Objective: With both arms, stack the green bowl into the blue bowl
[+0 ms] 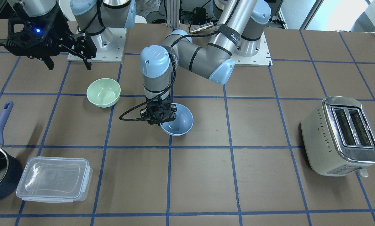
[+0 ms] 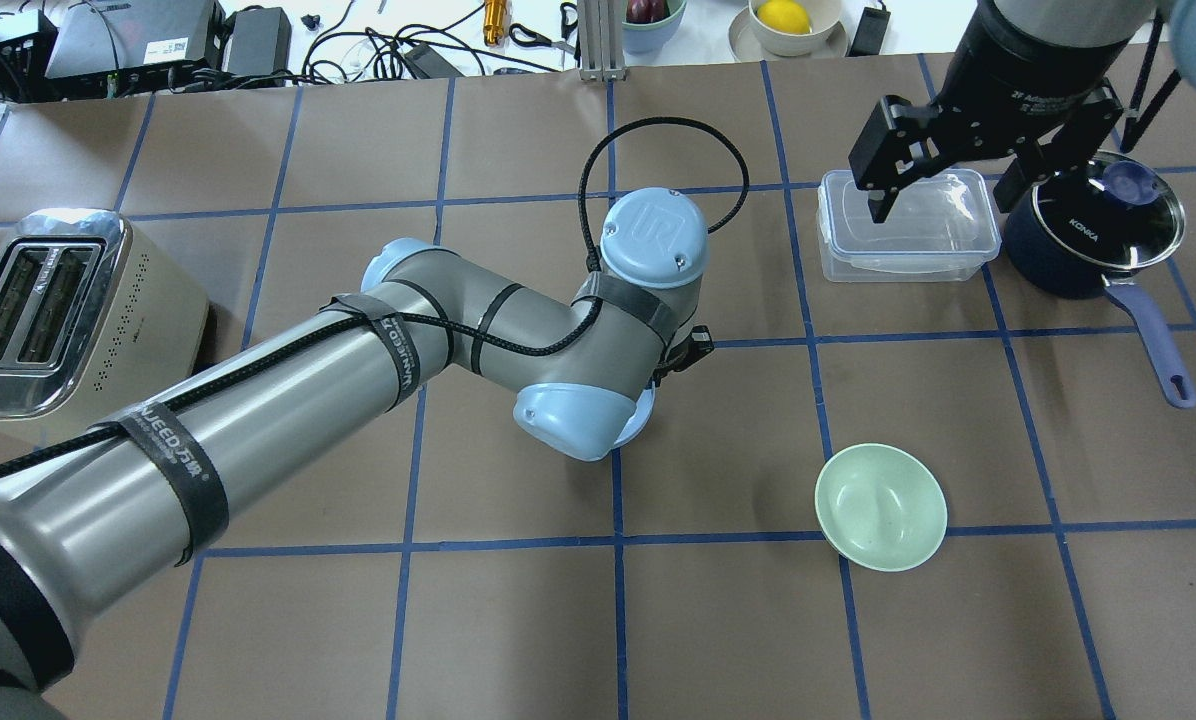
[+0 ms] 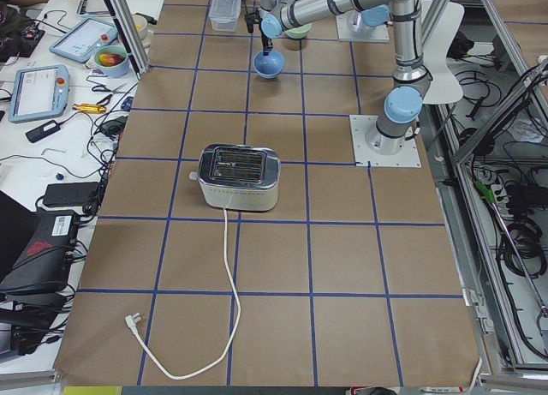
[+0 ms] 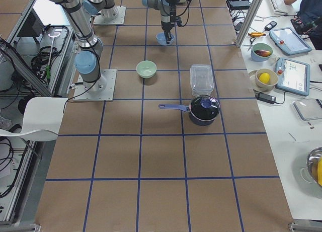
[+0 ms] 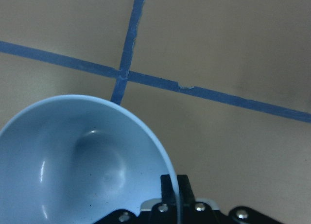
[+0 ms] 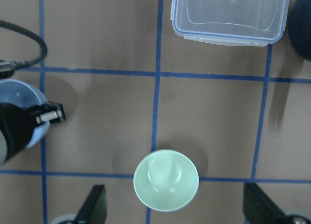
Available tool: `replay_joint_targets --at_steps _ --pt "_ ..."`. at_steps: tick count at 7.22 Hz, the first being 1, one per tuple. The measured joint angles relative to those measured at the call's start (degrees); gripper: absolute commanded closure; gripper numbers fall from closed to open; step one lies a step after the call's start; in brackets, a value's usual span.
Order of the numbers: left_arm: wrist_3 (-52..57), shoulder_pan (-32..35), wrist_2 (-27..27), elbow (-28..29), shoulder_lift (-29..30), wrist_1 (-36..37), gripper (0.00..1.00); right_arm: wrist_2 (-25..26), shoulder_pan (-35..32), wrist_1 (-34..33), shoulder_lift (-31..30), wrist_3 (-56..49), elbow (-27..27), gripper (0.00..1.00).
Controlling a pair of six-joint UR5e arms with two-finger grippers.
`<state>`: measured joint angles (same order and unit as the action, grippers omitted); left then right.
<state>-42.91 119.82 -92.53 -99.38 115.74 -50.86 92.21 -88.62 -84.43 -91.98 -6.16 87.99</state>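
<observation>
The pale green bowl (image 1: 103, 92) stands upright and alone on the table, also in the overhead view (image 2: 880, 506). The light blue bowl (image 1: 179, 121) is near the table's middle. My left gripper (image 1: 160, 125) is shut on its rim; the left wrist view shows the rim pinched between the fingers (image 5: 166, 185), with the bowl (image 5: 82, 161) tilted. My right gripper (image 1: 69, 65) is open and empty, raised well above the table. In the right wrist view its fingers (image 6: 95, 204) stand to either side of the green bowl (image 6: 165, 180) far below.
A clear lidded container (image 2: 908, 225) and a dark navy saucepan (image 2: 1088, 240) stand beyond the green bowl. A cream toaster (image 2: 58, 310) stands at the left end. The left arm's wrist (image 2: 568, 420) hangs over the blue bowl.
</observation>
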Motion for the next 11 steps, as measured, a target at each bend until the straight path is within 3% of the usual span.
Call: replay_joint_targets --at_steps 1,3,5,6,7,9,10,11 --pt "-0.8 0.1 -0.3 0.1 0.2 0.1 0.0 1.4 1.8 -0.9 0.0 -3.7 3.8 0.0" --pt "-1.3 0.0 -0.1 0.2 -0.5 0.5 0.0 2.0 5.8 -10.8 0.0 -9.2 15.8 0.0" --pt "8.4 -1.9 -0.4 0.2 -4.0 -1.1 0.0 1.0 7.9 -22.9 0.0 -10.9 29.9 0.0" --pt "14.0 -4.6 -0.4 0.2 -6.6 -3.2 0.0 0.7 9.3 -28.9 0.0 -11.2 36.3 0.05" --pt "18.8 -8.6 0.3 0.4 -9.6 -5.4 0.0 0.6 10.8 -34.3 0.2 -11.3 41.6 0.22" --pt "30.1 -18.4 2.2 2.4 -16.6 -14.9 0.0 1.1 12.2 -40.5 1.2 -11.5 46.7 0.78" --pt "37.0 -23.1 2.5 4.7 -19.8 -22.0 0.0 1.3 12.4 -41.3 1.5 -11.7 47.3 0.93" --pt "44.1 -27.3 2.4 7.5 -22.7 -30.0 0.0 1.4 12.4 -41.4 1.6 -11.8 47.4 1.0"
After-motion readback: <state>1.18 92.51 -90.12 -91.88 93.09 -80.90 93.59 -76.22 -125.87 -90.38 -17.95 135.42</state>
